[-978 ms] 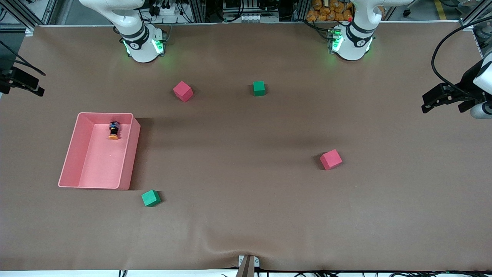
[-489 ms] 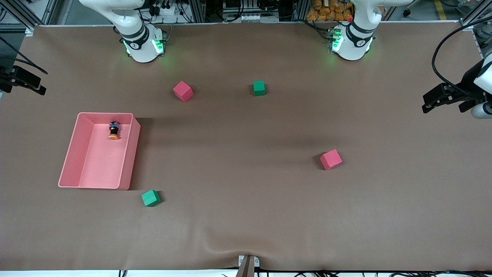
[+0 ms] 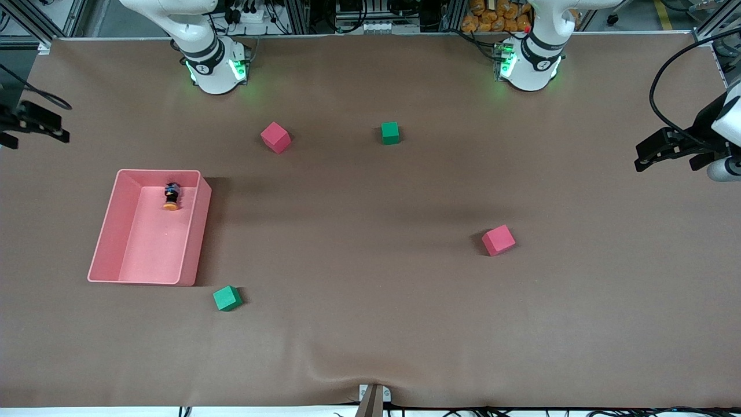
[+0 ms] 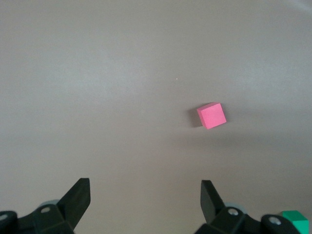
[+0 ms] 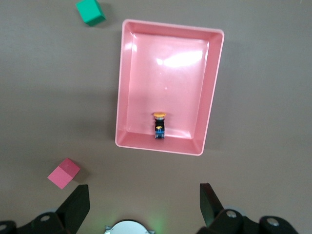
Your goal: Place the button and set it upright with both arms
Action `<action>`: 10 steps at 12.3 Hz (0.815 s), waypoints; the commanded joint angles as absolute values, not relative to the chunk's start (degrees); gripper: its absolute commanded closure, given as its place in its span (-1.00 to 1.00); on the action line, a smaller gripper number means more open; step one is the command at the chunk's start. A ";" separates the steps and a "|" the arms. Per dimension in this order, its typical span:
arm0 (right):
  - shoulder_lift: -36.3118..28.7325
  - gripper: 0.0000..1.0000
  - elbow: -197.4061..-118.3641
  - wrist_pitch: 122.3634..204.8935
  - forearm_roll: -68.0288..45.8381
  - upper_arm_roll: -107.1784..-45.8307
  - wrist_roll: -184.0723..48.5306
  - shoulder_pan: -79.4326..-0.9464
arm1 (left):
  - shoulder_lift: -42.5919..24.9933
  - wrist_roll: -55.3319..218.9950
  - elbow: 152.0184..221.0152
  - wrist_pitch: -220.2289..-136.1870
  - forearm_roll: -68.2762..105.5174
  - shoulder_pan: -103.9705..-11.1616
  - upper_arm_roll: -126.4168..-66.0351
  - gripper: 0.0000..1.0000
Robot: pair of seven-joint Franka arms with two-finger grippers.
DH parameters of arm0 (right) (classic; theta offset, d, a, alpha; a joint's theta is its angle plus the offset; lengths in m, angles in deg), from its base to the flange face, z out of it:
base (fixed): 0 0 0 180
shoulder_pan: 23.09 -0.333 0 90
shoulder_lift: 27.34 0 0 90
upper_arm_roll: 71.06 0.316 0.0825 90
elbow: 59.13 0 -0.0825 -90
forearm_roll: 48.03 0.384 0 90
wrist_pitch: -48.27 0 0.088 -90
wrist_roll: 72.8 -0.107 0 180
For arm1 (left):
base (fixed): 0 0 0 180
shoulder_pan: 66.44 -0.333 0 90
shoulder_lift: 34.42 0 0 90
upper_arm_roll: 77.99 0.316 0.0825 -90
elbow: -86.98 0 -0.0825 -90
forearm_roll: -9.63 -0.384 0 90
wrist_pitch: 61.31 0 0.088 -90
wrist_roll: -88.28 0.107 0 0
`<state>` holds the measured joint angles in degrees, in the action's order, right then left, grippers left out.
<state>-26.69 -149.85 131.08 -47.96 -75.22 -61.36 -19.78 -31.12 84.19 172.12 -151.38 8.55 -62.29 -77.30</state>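
The button (image 3: pixel 171 196) lies on its side in a pink tray (image 3: pixel 145 249), close to the tray wall nearest the robots' bases, its orange cap toward the front camera. The right wrist view shows the button (image 5: pixel 159 126) in the tray (image 5: pixel 165 73) from high above. My right gripper (image 3: pixel 35 121) hangs open and empty over the right arm's end of the table; its jaws (image 5: pixel 145 195) stand wide apart. My left gripper (image 3: pixel 666 147) hangs open and empty over the left arm's end, with bare table under it (image 4: pixel 145 195).
Loose foam cubes lie on the brown table: a pink cube (image 3: pixel 275 136) and a green cube (image 3: pixel 390 132) near the bases, another pink cube (image 3: pixel 498 240) toward the left arm's end, and another green cube (image 3: pixel 227 298) beside the tray's near corner.
My right gripper has shifted slightly at the table's edge. The left gripper, the button, the tray and the cubes have stayed put.
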 commanded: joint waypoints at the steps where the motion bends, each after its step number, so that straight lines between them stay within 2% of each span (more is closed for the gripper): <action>1: -25.41 -1.00 -156.21 135.60 -48.73 -74.22 -64.63 -18.17 | -31.08 85.56 171.79 -151.13 8.40 -62.66 -77.46 -1.00; 3: -25.15 -1.00 -160.54 140.19 -48.82 -74.22 -64.11 -18.08 | -30.99 85.56 171.88 -151.13 8.40 -62.75 -77.46 -1.00; 6: -21.64 -1.00 -159.41 138.89 -49.78 -74.22 -59.82 -17.38 | -30.99 85.56 171.88 -151.04 8.40 -62.66 -77.46 -1.00; 10: -21.10 -1.00 -164.93 143.18 -50.14 -74.13 -65.38 -16.23 | -30.82 86.17 171.97 -151.04 8.40 -62.66 -77.46 -1.00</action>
<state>-20.45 -161.52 140.64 -49.23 -75.27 -61.63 -17.07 -31.03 84.46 172.29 -151.36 8.55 -62.33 -77.29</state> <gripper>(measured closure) 0.000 0.000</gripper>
